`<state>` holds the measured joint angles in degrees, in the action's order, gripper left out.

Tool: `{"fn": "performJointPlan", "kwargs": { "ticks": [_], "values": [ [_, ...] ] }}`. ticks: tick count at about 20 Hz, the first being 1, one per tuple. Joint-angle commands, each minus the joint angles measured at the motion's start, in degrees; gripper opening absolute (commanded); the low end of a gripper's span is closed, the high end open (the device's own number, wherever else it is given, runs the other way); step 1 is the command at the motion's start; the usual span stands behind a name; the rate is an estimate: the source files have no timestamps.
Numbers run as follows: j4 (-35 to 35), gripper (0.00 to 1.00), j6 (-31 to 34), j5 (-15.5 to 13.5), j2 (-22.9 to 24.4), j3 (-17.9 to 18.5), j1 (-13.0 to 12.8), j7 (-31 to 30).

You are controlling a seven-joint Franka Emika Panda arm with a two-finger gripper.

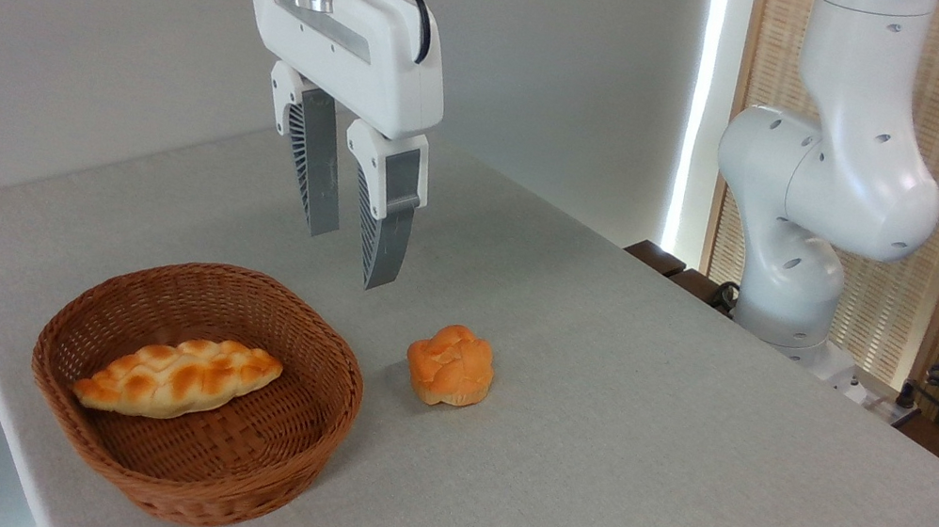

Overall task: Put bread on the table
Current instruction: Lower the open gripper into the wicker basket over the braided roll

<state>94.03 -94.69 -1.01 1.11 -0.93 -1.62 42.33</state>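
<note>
The bread (179, 377), a golden braided loaf with browned bumps, lies inside the brown wicker basket (276, 451) at the front left of the light grey table (633, 482). My gripper (349, 255) hangs in the air above the basket's far rim, up and to the right of the loaf. Its two grey fingers (384, 235) point down with a wide gap between them and hold nothing.
A small round orange bun (451, 364) sits on the cloth just right of the basket. The arm's white base (807, 215) rises at the back right, with a wooden slatted screen behind it. Cables and gear lie at the far right edge.
</note>
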Motion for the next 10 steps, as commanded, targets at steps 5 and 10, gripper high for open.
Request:
{"fn": "performJointPlan", "kwargs": {
  "ticks": [5,10],
  "values": [
    [-1.1,1.0,1.5,-0.1,-0.8,0.4,-0.1,-0.3],
    [-1.1,1.0,-0.6,-0.4,-1.3,0.2,-0.2,-0.5]
  ]
}}
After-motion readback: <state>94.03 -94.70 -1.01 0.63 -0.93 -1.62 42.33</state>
